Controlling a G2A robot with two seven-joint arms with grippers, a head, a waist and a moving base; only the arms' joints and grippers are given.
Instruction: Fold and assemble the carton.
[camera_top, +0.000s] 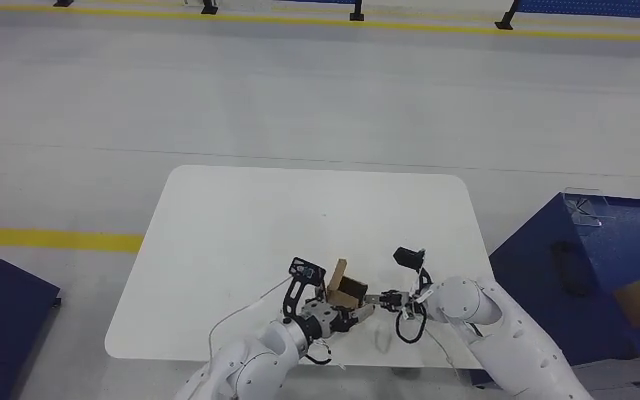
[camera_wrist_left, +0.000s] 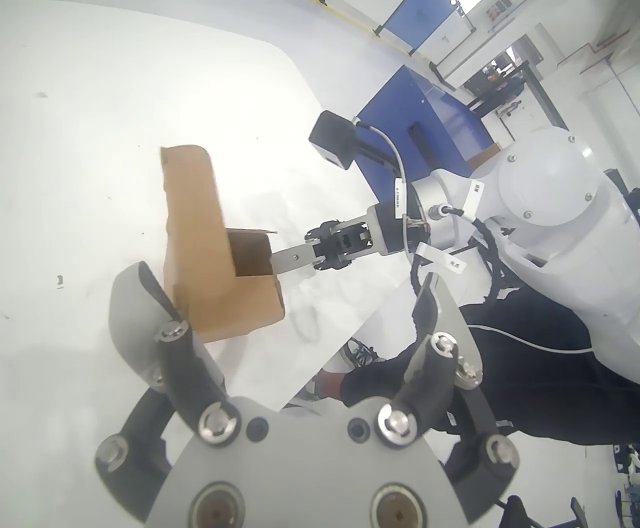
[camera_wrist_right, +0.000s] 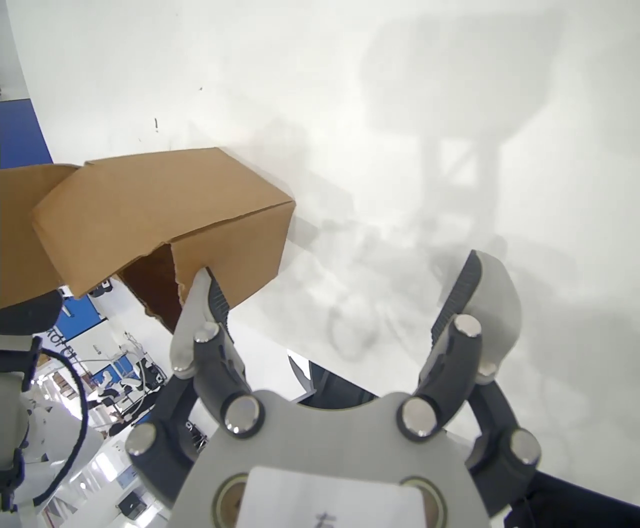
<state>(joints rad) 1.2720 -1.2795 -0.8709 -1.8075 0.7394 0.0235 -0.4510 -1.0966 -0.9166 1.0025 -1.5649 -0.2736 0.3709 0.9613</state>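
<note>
Closest to the lens in the left wrist view, the left gripper (camera_wrist_left: 285, 280) has its fingers (camera_wrist_left: 142, 300) spread wide and released, holding nothing. One finger sits just beside the low corner of the carton (camera_wrist_left: 200, 250); whether it actually touches the cardboard cannot be told. The other finger stands well apart from the carton, out past the table's edge.

The carton is brown cardboard, partly folded. One long flap stands up from it, and one end is open, showing a dark inside. It rests on the white table (camera_top: 250, 230) close to the near edge, between the two grippers.

The right gripper (camera_wrist_right: 342, 267) is also open, its fingers apart and gripping nothing. One of its fingers (camera_wrist_right: 207, 300) lies against the torn edge of the carton's wall at the open end, while the other hangs over bare table, away from the carton. From above, the carton (camera_top: 346, 287) sits with the left gripper (camera_top: 358, 312) just at its near side and the right gripper (camera_top: 377, 298) at its open end.

A blue cabinet (camera_top: 560, 270) stands on the floor beside the table
</note>
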